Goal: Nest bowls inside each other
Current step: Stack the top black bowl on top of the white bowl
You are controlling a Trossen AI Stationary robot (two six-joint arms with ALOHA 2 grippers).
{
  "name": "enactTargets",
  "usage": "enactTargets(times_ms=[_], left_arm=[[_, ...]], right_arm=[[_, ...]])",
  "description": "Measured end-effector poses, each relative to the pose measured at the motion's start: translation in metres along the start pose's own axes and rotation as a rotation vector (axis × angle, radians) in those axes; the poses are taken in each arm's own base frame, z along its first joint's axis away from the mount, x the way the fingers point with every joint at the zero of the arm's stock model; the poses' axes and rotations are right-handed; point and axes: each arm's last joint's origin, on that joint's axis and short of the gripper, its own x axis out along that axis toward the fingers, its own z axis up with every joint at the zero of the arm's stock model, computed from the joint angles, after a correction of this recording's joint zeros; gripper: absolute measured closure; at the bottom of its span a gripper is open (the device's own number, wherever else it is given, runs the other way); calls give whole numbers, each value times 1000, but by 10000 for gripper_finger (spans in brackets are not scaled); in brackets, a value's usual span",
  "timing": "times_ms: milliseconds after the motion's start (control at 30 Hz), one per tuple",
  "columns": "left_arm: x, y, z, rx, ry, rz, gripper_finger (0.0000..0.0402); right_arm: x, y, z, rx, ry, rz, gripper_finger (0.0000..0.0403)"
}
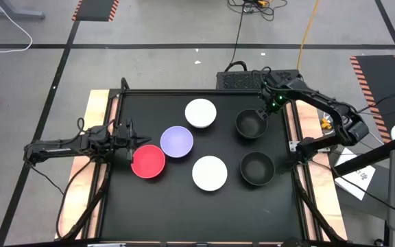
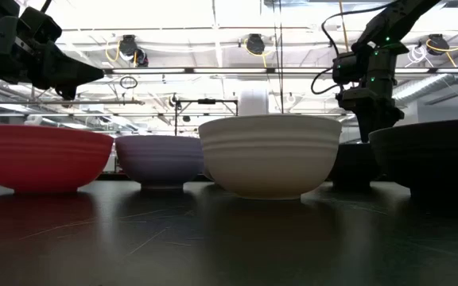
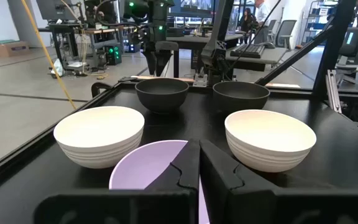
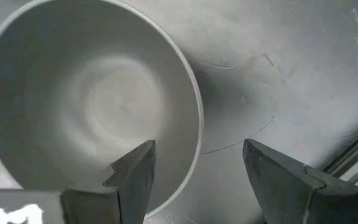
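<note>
Six bowls stand upright on their bases on the black table. The red bowl (image 1: 148, 162) is nearest the left side, with the lavender bowl (image 1: 177, 141) beside it. There are two white bowls (image 1: 201, 113) (image 1: 210, 173) and two black bowls (image 1: 251, 124) (image 1: 257, 168). My left gripper (image 1: 132, 140) is shut and hovers above the table by the red bowl's far-left rim. My right gripper (image 4: 197, 149) is open and points down over the far black bowl (image 4: 92, 106). One finger is above the bowl's inside and the other is outside its rim.
The table has a raised black frame (image 1: 118, 96) and wooden side strips. A black box with cables (image 1: 242, 79) sits beyond the far edge. Bare table surface lies along the near edge (image 1: 184, 213). Papers (image 1: 358, 175) lie off the table to the right.
</note>
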Motion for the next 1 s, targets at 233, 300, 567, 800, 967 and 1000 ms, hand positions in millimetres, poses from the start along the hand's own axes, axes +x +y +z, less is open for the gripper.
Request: enactTargets(times_ms=[233, 300, 567, 800, 967, 1000], left_arm=[[0, 0, 0, 0, 0, 0, 395], [0, 0, 0, 0, -1, 0, 399], [0, 0, 0, 0, 0, 0, 382], [0, 0, 0, -1, 2, 0, 399], [0, 0, 0, -2, 5, -4, 382], [0, 0, -1, -1, 6, -5, 380]], right_arm=[[14, 2, 5, -14, 51, 3, 167], [17, 2, 7, -13, 61, 3, 167], [27, 1, 9, -33, 100, 5, 193], [28, 0, 13, -66, 69, 5, 262], [28, 0, 15, -76, 46, 4, 327], [28, 0, 15, -76, 44, 4, 342]])
